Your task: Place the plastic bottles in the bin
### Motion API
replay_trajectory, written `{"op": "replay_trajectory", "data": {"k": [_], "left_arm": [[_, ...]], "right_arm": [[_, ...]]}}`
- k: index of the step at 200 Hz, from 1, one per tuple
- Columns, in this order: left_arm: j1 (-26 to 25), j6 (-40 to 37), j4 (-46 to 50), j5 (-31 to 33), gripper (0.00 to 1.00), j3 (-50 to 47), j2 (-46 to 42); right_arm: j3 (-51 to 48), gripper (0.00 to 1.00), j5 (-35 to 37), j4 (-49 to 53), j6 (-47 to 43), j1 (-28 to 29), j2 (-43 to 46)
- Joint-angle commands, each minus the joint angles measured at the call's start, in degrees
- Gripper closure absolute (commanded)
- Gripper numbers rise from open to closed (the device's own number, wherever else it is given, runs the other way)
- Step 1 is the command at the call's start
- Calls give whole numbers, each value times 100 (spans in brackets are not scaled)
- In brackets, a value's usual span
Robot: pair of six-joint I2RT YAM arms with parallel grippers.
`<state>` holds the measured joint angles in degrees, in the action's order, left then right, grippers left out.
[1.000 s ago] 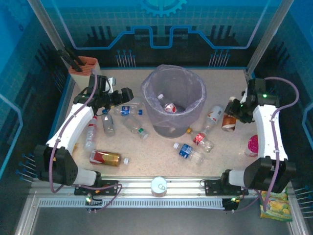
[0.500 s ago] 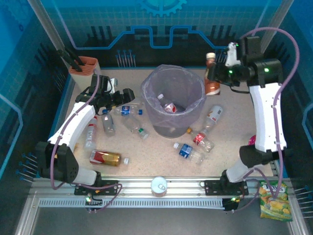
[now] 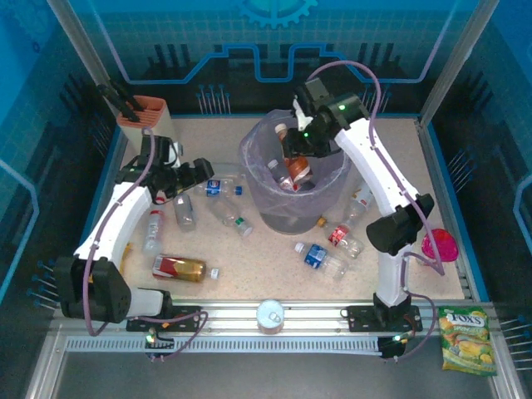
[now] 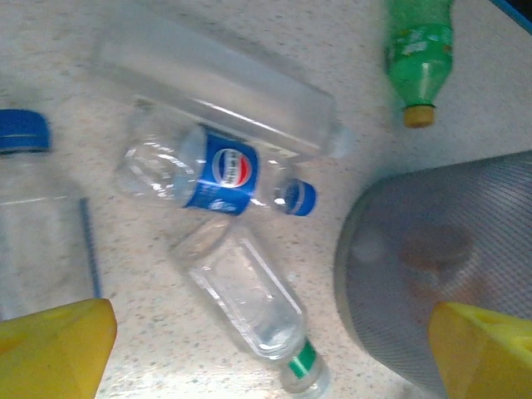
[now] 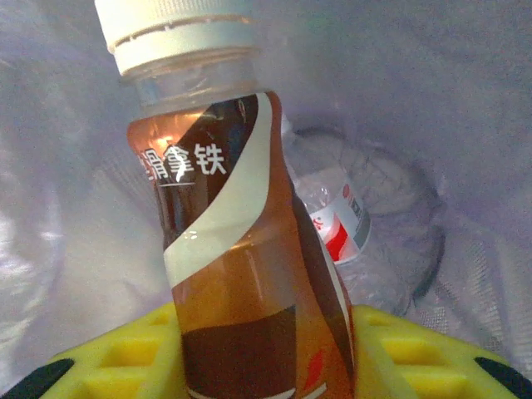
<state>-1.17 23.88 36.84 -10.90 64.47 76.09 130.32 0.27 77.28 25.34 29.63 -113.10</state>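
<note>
**Amber bottle gripped over the bin, left jaws wide above loose bottles**

The right arm (image 3: 370, 170) reaches across the large round grey-lavender bin (image 3: 252, 158), which is lined with a translucent plastic bag. The right jaws are closed on an amber plastic bottle with a white cap and a brown-and-cream label (image 5: 237, 274). Yellow fingers (image 5: 125, 353) press either side of its lower body. From above, this amber bottle (image 3: 293, 158) sits within the bin's rim, cap toward the far left. Beneath it, at the bottom of the bin, lies a crumpled clear bottle with a red-and-white label (image 5: 337, 220).

The left arm (image 3: 125, 212) stretches over the far-left part of the speckled beige desk (image 3: 270, 270). The left jaws stand wide open and hold nothing, their yellow fingertips (image 4: 50, 345) showing in the bottom corners of the wrist view. Below them lies a clear bottle with a blue label and blue cap (image 4: 220, 174). It touches a plain clear bottle (image 4: 216, 91) on one side and a clear bottle with a green neck band (image 4: 249, 299) on the other. The green-banded one lies just beside the bin's wall. A green bottle with a yellow cap (image 4: 420, 58) lies near the bin.

Other bottles lie flat on the desk: an amber-red bottle (image 3: 179, 268) near the left arm's base, and a blue-labelled bottle (image 3: 316, 256) beside a red-labelled bottle (image 3: 342, 237) at the bin's near right.
</note>
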Motion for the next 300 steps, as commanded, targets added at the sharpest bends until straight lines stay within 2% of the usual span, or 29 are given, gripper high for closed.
{"op": "replay_trajectory", "data": {"k": [1, 24, 58, 75, 101, 117, 135, 148, 195, 249, 280, 300], "left_arm": [[263, 27, 377, 223, 3, -355, -296], [457, 82, 335, 507, 3, -698, -402], [473, 64, 428, 1797, 1, -934, -394], [589, 57, 411, 2111, 1, -1001, -363], [979, 22, 280, 2104, 1, -1182, -269], [1181, -7, 274, 2197, 1, -1256, -238], [1380, 7, 239, 2256, 1, -1352, -256], [1534, 27, 156, 2227, 1, -1459, -261], [2021, 36, -248, 1667, 1, -1665, 58], [2031, -340, -368, 1268, 1, -1525, 887], [2033, -366, -462, 1360, 1, -1543, 1111], [2029, -384, -546, 1374, 5, -1495, 1256]], "right_arm": [[-690, 60, 150, -541, 169, -13, 197], [-1479, 61, 137, -972, 309, -10, 265], [-2475, 62, 30, -1707, 650, -12, 419], [-2798, 62, 67, -1901, 755, -9, 453], [-3064, 58, 2, -2041, 879, -43, 438], [-3122, 47, -82, -2040, 902, -45, 471], [-3064, 27, -152, -1975, 877, -49, 549], [-2897, 21, -180, -1811, 815, -45, 593], [-2705, 16, -359, -1448, 885, -38, 890], [-2179, 15, -499, -1338, 885, -45, 1196], [-2019, 16, -695, -1517, 868, -54, 1431], [-1981, 16, -846, -1585, 964, -107, 1595]]}}
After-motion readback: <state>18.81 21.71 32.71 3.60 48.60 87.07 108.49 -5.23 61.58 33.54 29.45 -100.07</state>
